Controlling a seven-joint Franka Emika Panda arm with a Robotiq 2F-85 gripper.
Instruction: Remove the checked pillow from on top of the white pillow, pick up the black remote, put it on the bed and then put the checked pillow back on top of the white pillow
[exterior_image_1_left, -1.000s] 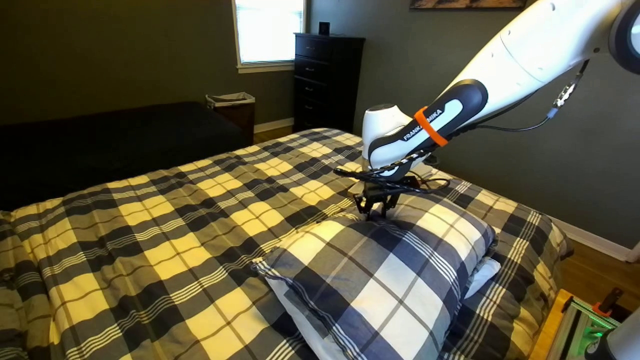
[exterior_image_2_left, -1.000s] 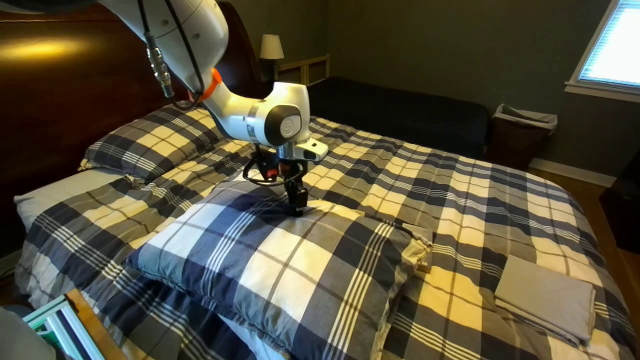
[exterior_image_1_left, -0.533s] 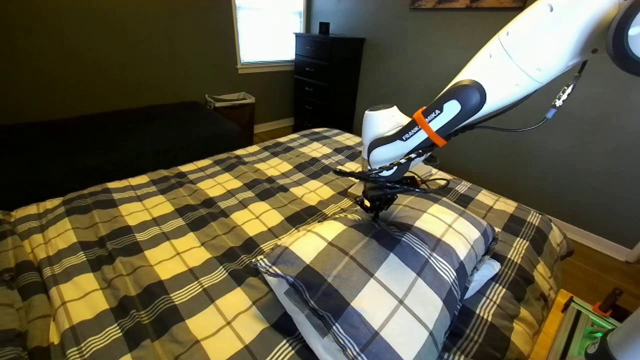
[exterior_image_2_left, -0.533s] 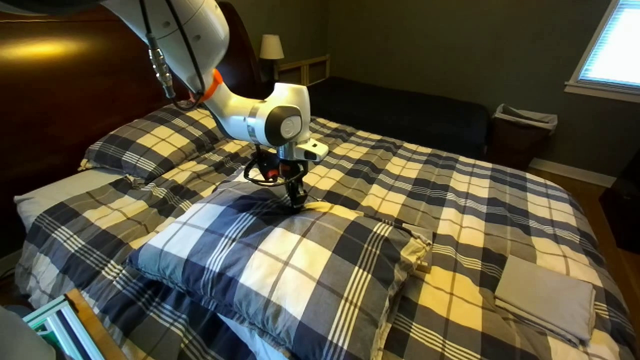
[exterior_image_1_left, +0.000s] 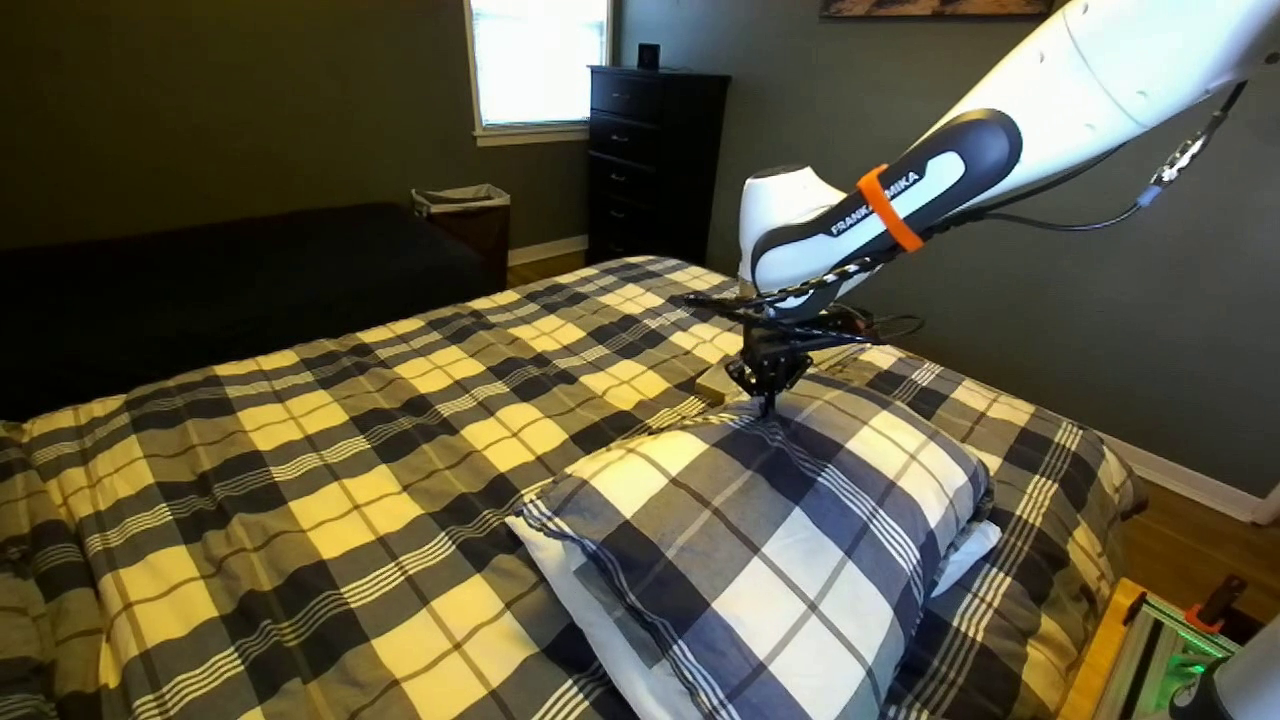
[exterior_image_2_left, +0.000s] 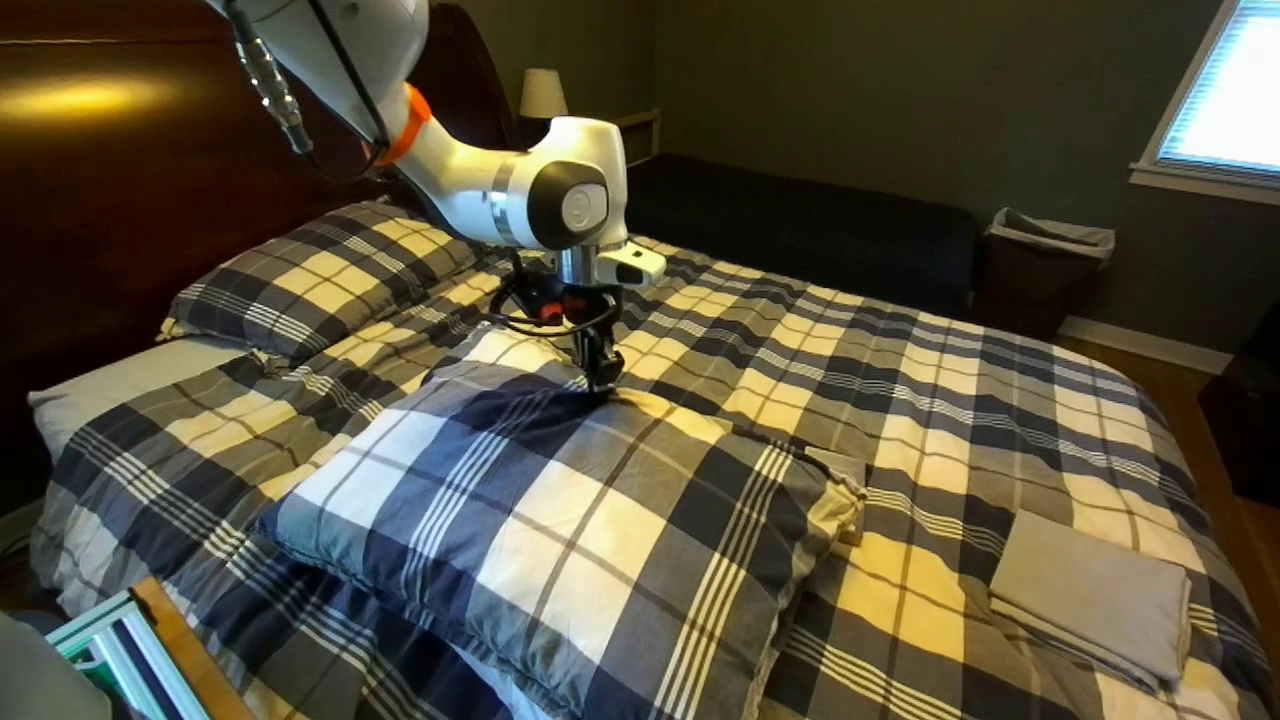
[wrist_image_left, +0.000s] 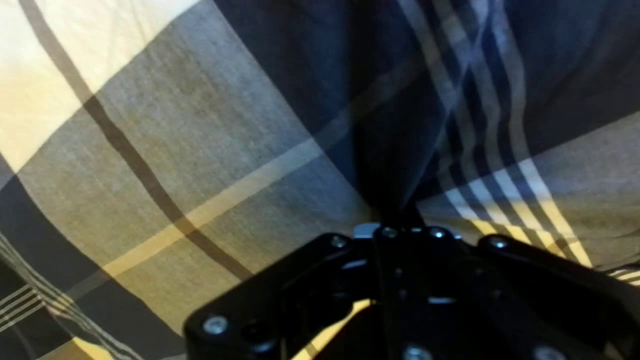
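Note:
The navy-and-white checked pillow (exterior_image_1_left: 740, 560) lies on the white pillow (exterior_image_1_left: 968, 558), which shows only as pale edges beneath it. My gripper (exterior_image_1_left: 768, 404) is shut on a fold of the checked pillow's top, near its far side, and the cloth rises to a peak there. In an exterior view the gripper (exterior_image_2_left: 597, 386) points straight down into the raised fabric of the checked pillow (exterior_image_2_left: 570, 530). Dark bunched cloth runs in between the fingertips in the wrist view, where the gripper (wrist_image_left: 397, 215) is low. The plaid-covered bed (exterior_image_1_left: 330, 500) carries everything. The black remote is out of view or hidden.
A folded grey cloth (exterior_image_2_left: 1090, 595) lies on the bed's far end. A small boxy object (exterior_image_2_left: 848, 490) sits by the checked pillow's corner. Another plaid pillow (exterior_image_2_left: 310, 285) rests by the headboard (exterior_image_2_left: 120, 170). The wood-edged mount (exterior_image_1_left: 1100, 640) stands beside the bed.
The jaws stood apart on the checked pillow, then came together on its cloth. Since then the arm has risen a little, pulling the fabric up into folds.

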